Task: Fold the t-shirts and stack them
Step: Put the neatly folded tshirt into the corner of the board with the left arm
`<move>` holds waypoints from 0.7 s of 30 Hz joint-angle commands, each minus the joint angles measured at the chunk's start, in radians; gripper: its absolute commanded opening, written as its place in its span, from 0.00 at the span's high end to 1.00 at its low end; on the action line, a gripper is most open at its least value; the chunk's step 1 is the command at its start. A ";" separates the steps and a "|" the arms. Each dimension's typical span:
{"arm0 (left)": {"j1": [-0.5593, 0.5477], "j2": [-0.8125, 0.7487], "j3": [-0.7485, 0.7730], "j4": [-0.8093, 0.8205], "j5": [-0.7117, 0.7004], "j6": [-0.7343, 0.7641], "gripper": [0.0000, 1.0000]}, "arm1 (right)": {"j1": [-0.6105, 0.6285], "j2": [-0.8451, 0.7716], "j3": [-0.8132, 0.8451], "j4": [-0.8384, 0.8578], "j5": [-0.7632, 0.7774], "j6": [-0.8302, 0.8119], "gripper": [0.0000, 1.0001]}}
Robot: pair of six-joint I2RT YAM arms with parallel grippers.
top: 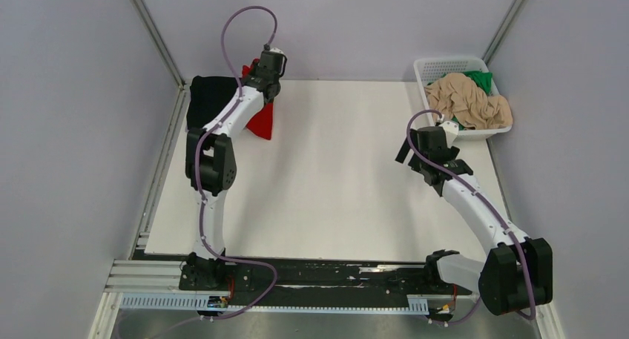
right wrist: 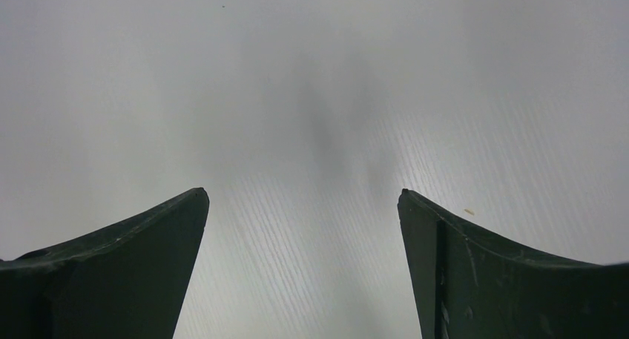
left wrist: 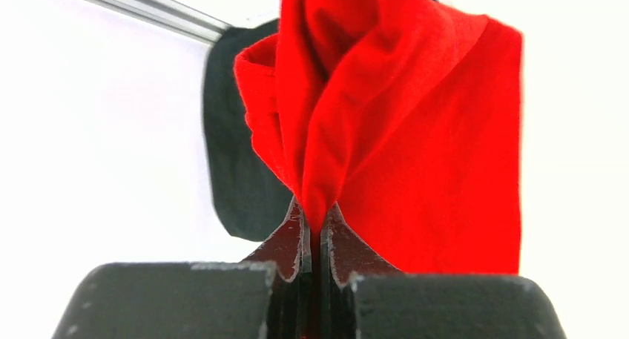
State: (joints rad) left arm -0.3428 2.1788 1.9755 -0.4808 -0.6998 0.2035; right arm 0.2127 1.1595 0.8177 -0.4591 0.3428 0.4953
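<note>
Fingers (left wrist: 293, 239) of the left gripper (left wrist: 319, 228) clamp tight on the red shirt (left wrist: 400, 131), which hangs lengthwise straight off their tips, black shirt (left wrist: 237, 168) just beyond, while the right gripper (right wrist: 304, 198), wide open and empty, hovers well apart.
</note>
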 commanded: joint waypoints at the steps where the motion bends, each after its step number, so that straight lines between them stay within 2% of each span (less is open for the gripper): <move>1: 0.038 -0.031 0.104 0.078 0.004 0.094 1.00 | -0.004 0.033 0.010 0.017 0.046 -0.018 0.00; 6: 0.051 -0.052 0.136 0.080 -0.005 0.131 1.00 | -0.004 0.056 0.011 0.016 0.066 -0.026 0.00; 21: 0.074 -0.088 0.249 0.042 0.110 0.101 1.00 | -0.004 0.069 0.011 0.014 0.080 -0.022 0.00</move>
State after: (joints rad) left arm -0.2810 2.1727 2.1498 -0.4770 -0.6174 0.2981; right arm 0.2127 1.2270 0.8177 -0.4606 0.3920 0.4870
